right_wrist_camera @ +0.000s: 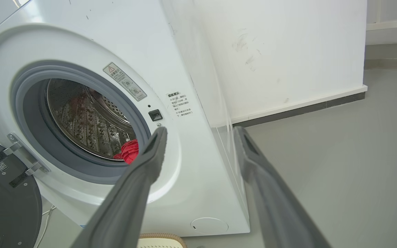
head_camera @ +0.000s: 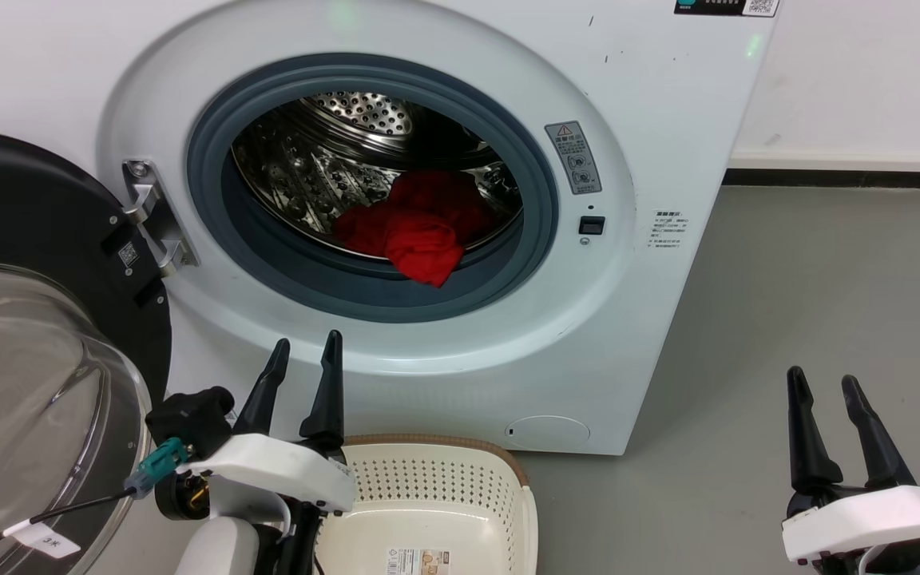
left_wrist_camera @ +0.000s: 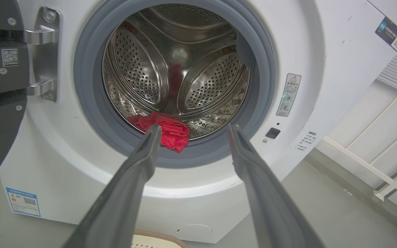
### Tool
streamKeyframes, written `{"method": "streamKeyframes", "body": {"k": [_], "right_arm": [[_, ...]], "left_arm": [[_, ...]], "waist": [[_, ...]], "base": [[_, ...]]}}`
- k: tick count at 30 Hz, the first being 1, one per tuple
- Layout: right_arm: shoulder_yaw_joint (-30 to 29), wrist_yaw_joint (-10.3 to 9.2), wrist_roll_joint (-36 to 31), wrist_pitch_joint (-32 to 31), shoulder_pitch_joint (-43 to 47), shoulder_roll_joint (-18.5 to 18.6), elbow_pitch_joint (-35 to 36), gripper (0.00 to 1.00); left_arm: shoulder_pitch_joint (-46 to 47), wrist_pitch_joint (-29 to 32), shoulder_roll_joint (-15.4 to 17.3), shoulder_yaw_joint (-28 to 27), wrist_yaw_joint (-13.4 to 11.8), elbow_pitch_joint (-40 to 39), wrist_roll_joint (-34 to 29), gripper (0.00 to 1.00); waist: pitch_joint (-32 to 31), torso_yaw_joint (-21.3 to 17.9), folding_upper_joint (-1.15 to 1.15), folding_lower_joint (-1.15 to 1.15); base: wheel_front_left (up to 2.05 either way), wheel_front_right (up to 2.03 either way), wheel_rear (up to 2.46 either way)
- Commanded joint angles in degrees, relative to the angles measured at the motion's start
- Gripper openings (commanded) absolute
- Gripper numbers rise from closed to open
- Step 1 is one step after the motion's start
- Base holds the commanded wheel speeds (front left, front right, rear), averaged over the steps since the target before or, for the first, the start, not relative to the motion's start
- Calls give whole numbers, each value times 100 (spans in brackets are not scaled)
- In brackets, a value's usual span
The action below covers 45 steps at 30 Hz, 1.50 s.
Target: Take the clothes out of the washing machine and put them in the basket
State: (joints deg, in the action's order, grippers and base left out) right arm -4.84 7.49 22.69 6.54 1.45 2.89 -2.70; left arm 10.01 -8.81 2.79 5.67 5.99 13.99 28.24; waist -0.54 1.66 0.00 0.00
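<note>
So the clothes [head_camera: 420, 228] are a crumpled red heap sitting at the bottom front of the steel drum [head_camera: 324, 172], just right of centre in the head view, with one fold flopping out over the lower lip of the grey seal [head_camera: 212, 200]. I can't really tell separate pieces apart, it's all one red lump. Around that is the washing machine [head_camera: 652, 120], white, taking up most of the upper frame. Its door [head_camera: 29, 335] is swung wide open at the left edge, black rim with the clear glass bowl bulging toward the camera. Down at the bottom centre is the basket [head_camera: 520, 479], cream with a brown rim, on the floor right up against the washer's front, with the paper label on its bottom showing. The left gripper [head_camera: 307, 342] is at the lower left, just beside the basket's left end, fingers spread apart and holding nothing, pointing up at the drum opening. The right gripper [head_camera: 822, 377] is at the lower right, well apart from the machine, also spread and holding nothing. The floor [head_camera: 787, 303] is smooth plain grey, and there's a white wall [head_camera: 867, 72] with a dark skirting strip along the upper right, with a few scuffs on it in the right wrist view.
</note>
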Motion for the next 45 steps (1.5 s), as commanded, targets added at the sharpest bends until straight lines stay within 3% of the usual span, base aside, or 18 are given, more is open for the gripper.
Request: {"method": "streamKeyframes", "body": {"k": [1,45], "right_arm": [[-1,1,-146,45,12,2,82,100],[-69,-1,-2175,177,230,-3,203,100]], "left_arm": [[143,-49,13,38,-23,-28,-151,100],[288,-578,41,206,-216,326,-2319,100]], "waist": [[-3,8,0,0],[14,106,0,0]], "base": [[0,0,0],[0,0,0]]}}
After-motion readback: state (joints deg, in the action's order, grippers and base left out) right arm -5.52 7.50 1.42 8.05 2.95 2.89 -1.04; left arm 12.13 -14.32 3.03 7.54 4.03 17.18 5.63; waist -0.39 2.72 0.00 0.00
